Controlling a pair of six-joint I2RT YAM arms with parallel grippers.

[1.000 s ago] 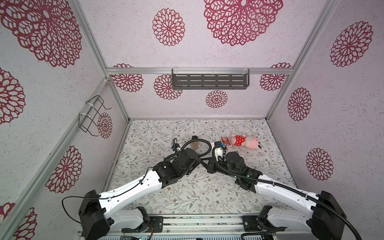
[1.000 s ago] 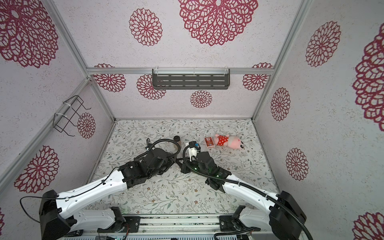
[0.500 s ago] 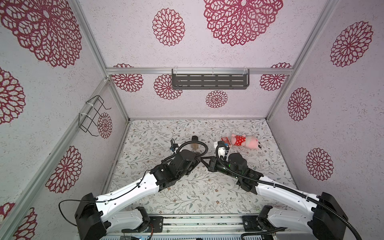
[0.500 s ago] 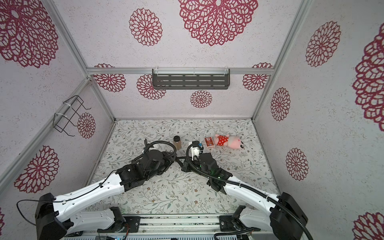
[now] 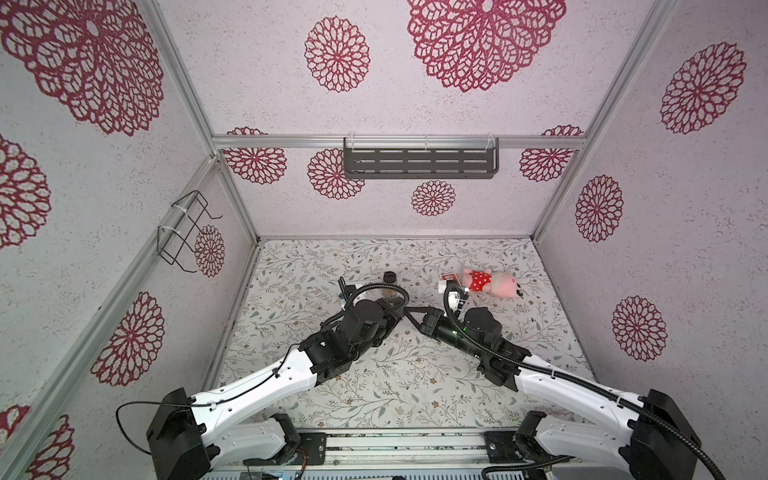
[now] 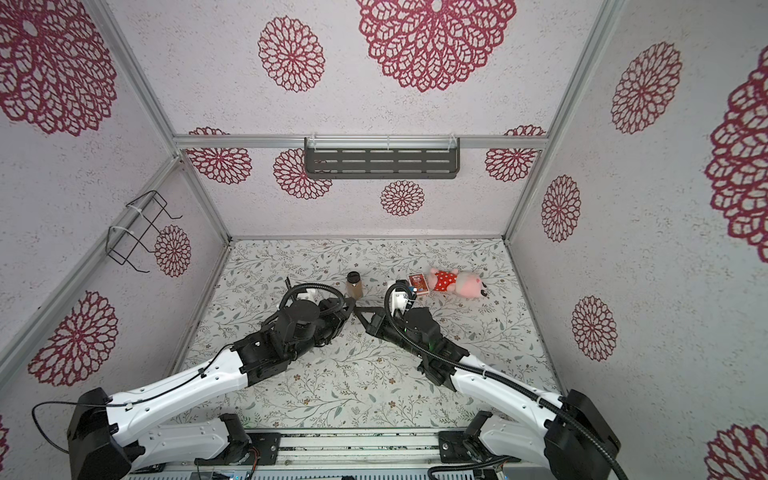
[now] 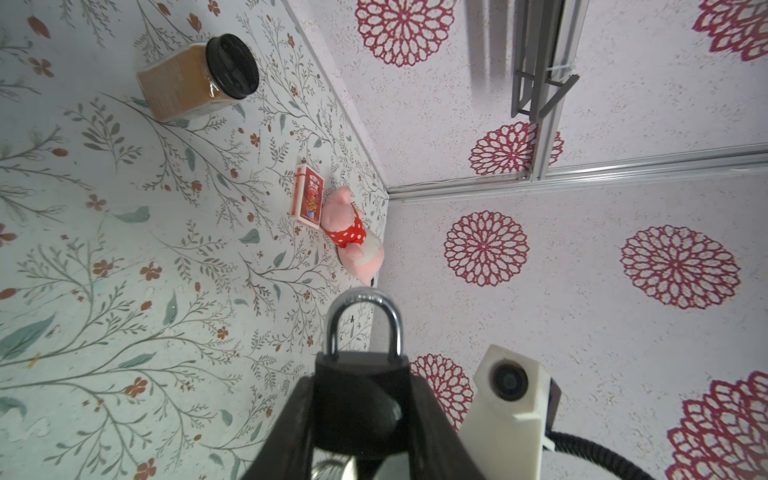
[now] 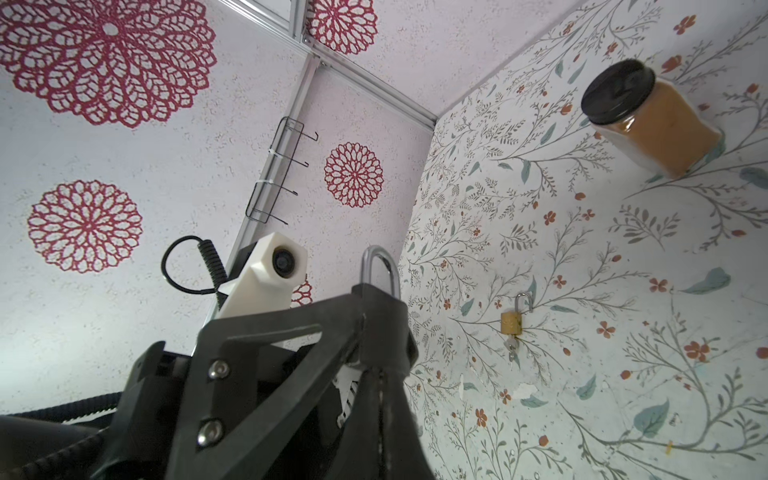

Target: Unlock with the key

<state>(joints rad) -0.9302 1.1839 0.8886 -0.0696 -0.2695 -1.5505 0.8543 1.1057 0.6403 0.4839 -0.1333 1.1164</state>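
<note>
A black padlock [image 7: 357,399] with a silver shackle is held off the table, and my left gripper [image 7: 361,382] is shut on its body. In both top views the grippers meet tip to tip at mid-table: left gripper [image 5: 400,312] [image 6: 350,308], right gripper [image 5: 409,312] [image 6: 358,310]. My right gripper [image 8: 381,370] is shut, its tips against the padlock [image 8: 382,320] body. Of the key I see only a silver bit and ring [image 7: 332,469] under the padlock, between the left fingers. I cannot tell whether the right fingers pinch it.
A small brass padlock [image 8: 511,322] with its own key lies on the floral table. A black-lidded jar of brown powder [image 6: 354,284] stands just behind the grippers. A red card box [image 6: 417,283] and a pink plush pig [image 6: 457,282] lie at back right.
Both wrists have shifted slightly while staying joined at the padlock. Neither grip has changed.
</note>
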